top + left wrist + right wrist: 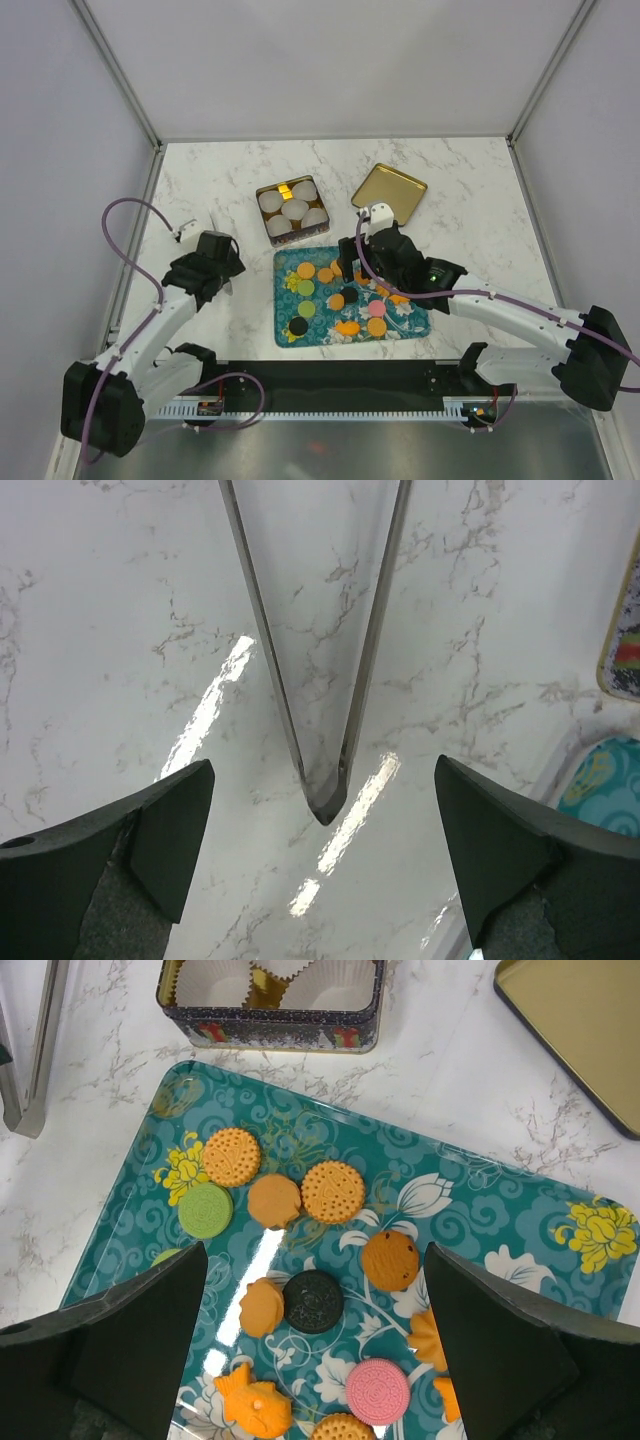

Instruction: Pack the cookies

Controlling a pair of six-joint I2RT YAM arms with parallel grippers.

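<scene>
The cookies (pixel 333 1191) are being carried loose on the teal tray (pixel 480 1210), mostly orange, with green, pink and black among them. The right gripper (pixel 315 1250) is being held above them, jaws wide apart and empty. The left gripper (pixel 322 770), likewise spread and empty, is being held over the marble surface (pixel 120 630), above what appears to be metal tongs (pixel 325 798). The tin (pixel 270 1030) of paper cups (pixel 215 980) is sitting just beyond the tray, the gold lid (pixel 590 1030) beside it.
</scene>
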